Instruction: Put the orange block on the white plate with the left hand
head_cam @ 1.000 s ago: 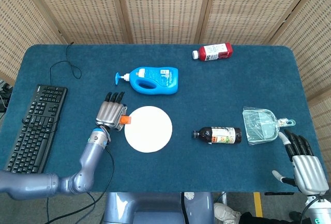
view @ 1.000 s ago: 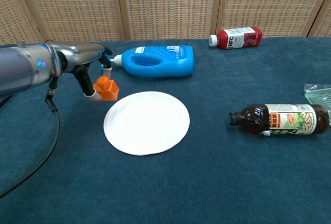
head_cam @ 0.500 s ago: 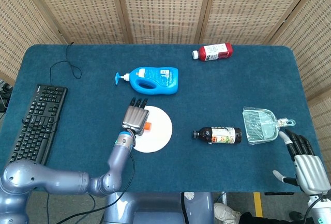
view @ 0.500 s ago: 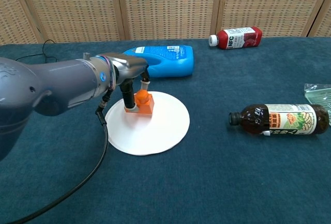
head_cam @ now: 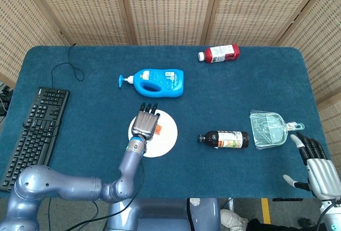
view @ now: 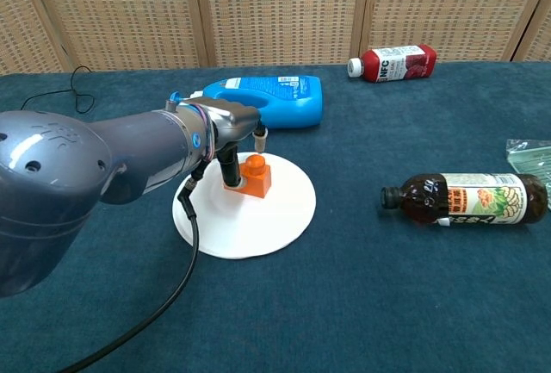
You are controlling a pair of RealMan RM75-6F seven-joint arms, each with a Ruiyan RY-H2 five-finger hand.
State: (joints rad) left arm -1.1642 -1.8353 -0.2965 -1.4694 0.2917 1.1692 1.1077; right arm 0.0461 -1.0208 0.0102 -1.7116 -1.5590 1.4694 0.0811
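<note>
The orange block (view: 255, 175) stands upright on the white plate (view: 258, 222), near the plate's middle. My left hand (view: 225, 132) reaches over the plate from the left and pinches the block: a dark finger presses its left side and a white-tipped finger hangs just behind its stud. From the head view the left hand (head_cam: 146, 123) covers most of the block (head_cam: 158, 130), which shows only as an orange sliver on the plate (head_cam: 168, 135). My right hand (head_cam: 317, 166) lies at the table's near right corner with fingers spread, holding nothing.
A blue detergent bottle (view: 258, 100) lies just behind the plate. A dark bottle (view: 465, 198) lies to the plate's right, a red bottle (view: 396, 61) at the back. A clear scoop (head_cam: 270, 128) sits at the right, a black keyboard (head_cam: 36, 129) with its cable at the left.
My left hand carried the orange block rightward from the table beside the plate onto the plate, and the block now rests lower, on the plate's surface. The right hand barely shifted.
</note>
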